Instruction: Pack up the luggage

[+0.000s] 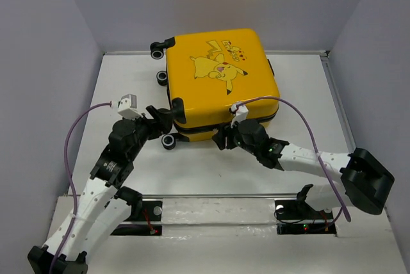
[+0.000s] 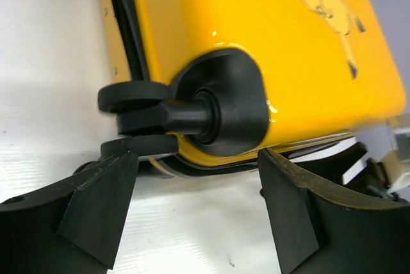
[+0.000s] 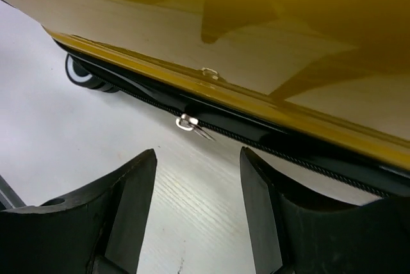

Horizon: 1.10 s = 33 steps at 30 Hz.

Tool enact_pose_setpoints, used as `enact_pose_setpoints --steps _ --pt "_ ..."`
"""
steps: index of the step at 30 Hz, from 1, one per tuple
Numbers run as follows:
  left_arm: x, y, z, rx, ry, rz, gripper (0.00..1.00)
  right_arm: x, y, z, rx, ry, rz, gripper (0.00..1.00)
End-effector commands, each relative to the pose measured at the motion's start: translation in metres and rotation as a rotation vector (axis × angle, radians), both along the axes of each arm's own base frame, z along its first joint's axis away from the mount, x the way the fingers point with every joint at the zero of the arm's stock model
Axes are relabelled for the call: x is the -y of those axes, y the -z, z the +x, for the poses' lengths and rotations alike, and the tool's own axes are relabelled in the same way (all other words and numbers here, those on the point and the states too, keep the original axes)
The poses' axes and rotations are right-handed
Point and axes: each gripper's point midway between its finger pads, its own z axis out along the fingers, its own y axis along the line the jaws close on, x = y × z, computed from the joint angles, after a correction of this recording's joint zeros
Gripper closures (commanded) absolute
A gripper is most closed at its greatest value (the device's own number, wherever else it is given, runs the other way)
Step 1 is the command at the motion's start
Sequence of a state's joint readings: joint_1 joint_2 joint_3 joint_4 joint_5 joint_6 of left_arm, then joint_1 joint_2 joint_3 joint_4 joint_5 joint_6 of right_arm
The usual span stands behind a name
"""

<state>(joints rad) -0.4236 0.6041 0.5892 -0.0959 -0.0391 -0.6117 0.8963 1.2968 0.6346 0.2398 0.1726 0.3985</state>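
Right wrist: right tool (image 3: 198,159) spread near zipper pull (image 3: 186,122) | left tool (image 2: 198,159) spread | luggage (image 1: 221,75) likely stiff, slick; pinch pull

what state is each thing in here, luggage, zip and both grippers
luggage: shut, lying flat, Pikachu side up
zip pull: on the side seam, not gripped
left gripper: jaws open, facing a corner wheel
right gripper: jaws open, facing the zip pull

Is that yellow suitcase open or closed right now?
Closed: the luggage lies flat with both shells together. Whether its zipper is fully done up, cannot tell.
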Motion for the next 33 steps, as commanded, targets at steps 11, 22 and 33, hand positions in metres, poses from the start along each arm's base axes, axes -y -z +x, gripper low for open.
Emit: enact_pose_setpoints --steps 11,22,33 --pt "0.017 0.016 0.023 -0.055 0.1 0.124 0.21 -0.037 -0.05 0.045 0.218 0.043 0.159 0.59" --pt "0.014 0.02 0.032 -0.059 0.066 0.137 0.58 -0.036 -0.047 0.046 0.213 0.054 0.168 0.93" --pt "0.051 -0.026 0.038 0.05 0.206 0.025 0.94 -0.071 -0.048 -0.009 0.194 -0.089 0.096 0.93"
